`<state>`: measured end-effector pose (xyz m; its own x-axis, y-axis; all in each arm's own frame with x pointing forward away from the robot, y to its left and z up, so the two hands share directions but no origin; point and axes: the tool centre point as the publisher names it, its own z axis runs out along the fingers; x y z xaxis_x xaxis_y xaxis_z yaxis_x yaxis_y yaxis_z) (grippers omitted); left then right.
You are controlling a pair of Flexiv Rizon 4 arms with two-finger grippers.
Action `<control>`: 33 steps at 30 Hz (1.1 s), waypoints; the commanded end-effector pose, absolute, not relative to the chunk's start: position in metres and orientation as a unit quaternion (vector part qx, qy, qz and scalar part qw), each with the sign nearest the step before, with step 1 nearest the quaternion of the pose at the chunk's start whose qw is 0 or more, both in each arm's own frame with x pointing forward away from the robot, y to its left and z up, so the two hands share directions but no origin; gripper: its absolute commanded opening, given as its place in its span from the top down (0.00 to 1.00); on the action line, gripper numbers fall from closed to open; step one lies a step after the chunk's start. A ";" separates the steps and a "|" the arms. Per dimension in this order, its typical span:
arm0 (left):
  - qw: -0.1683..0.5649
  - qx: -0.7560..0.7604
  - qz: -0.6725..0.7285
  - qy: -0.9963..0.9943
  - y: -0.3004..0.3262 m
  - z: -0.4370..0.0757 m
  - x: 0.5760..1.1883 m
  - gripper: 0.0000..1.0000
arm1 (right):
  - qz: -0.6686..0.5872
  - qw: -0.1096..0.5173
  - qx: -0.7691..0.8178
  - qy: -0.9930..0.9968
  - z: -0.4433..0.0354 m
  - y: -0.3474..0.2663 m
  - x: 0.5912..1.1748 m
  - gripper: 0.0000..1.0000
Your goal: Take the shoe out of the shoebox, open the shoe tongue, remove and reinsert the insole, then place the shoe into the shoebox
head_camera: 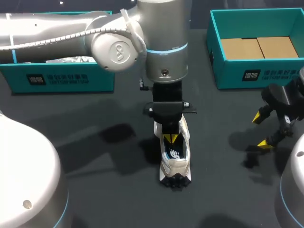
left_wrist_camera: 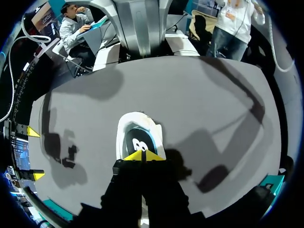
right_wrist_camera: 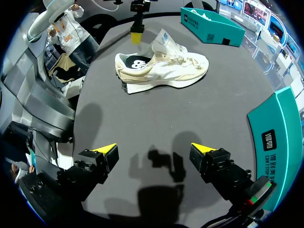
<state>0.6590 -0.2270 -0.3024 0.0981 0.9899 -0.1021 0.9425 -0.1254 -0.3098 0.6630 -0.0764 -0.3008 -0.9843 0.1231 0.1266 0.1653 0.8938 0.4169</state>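
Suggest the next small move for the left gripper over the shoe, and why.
Probably open the left gripper and dip into the shoe: the tongue already stands up, the insole lies exposed, and the tips hover shut above it.

- Table point(head_camera: 114, 199): dark grey, matte top, one continuous surface; soft shadows lie across it.
- Cardboard panels point(head_camera: 259, 47): two, plain brown, flat, side by side with their edges touching; they lie inside the right teal box point(head_camera: 232, 73), at the table's 2 o'clock.
- Wrapping paper point(head_camera: 71, 60): white, crumpled, only a strip showing; inside the left teal box point(head_camera: 102, 78), at the table's 10 o'clock.
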 end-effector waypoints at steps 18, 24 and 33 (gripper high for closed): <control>0.120 -0.752 0.099 -0.641 -0.235 -0.370 0.647 1.00 | -0.217 0.047 -0.075 -0.972 -0.301 -0.076 0.661 0.00; 0.111 -0.748 0.108 -0.645 -0.238 -0.377 0.646 1.00 | -0.217 0.047 -0.075 -0.972 -0.301 -0.076 0.661 0.00; 0.081 -0.753 0.085 -0.647 -0.234 -0.349 0.648 1.00 | -0.217 0.047 -0.075 -0.972 -0.301 -0.076 0.661 0.00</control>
<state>0.6516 -0.2414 -0.3604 0.1494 0.9885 -0.0235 0.9545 -0.1504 -0.2574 0.6631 -0.0764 -0.3009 -0.9843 0.1228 0.1267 0.1652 0.8940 0.4165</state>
